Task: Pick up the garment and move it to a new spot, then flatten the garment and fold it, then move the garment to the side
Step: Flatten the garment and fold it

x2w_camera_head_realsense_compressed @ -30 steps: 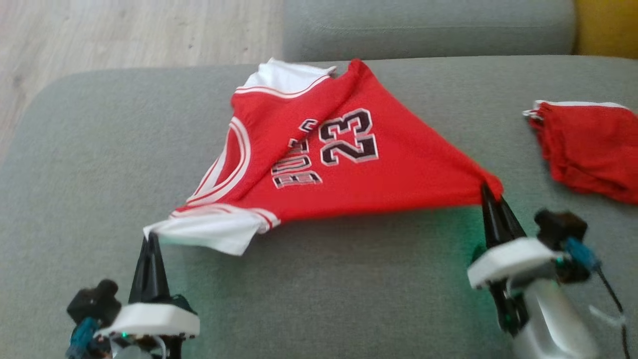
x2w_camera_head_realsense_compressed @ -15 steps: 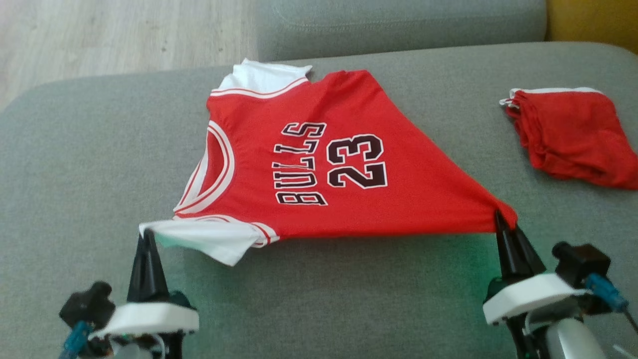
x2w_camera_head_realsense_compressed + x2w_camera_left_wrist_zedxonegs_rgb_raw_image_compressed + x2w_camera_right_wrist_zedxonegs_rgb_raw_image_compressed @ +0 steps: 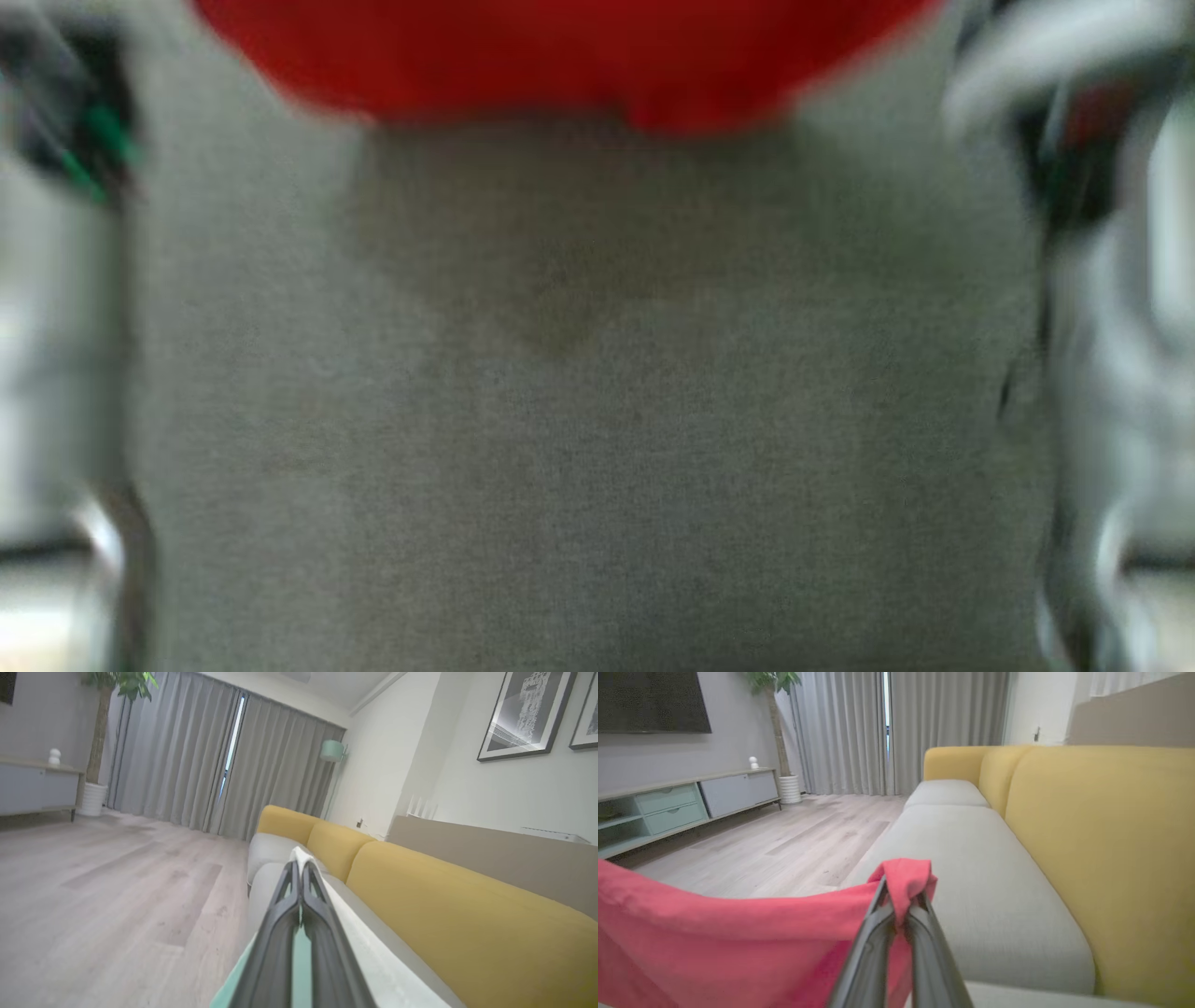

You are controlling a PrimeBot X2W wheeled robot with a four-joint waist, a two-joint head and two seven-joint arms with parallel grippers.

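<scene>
Right jaws: clamped shut on a bunched red corner of the garment (image 3: 738, 933), whose cloth sags away to the left of that wrist view, above the grey sofa seat (image 3: 971, 858). Left jaws: pressed together on a white edge of the garment, which trails down their right side. Head view is blurred; red cloth crosses its top, with shadow on the seat beneath.

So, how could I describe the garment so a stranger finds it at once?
Find the long sofa with grey seats and yellow backs. Over its near seat the garment hangs between the right hand and the left hand. Its bright red cloth, white at the left hand, stands out from the grey and yellow.
</scene>
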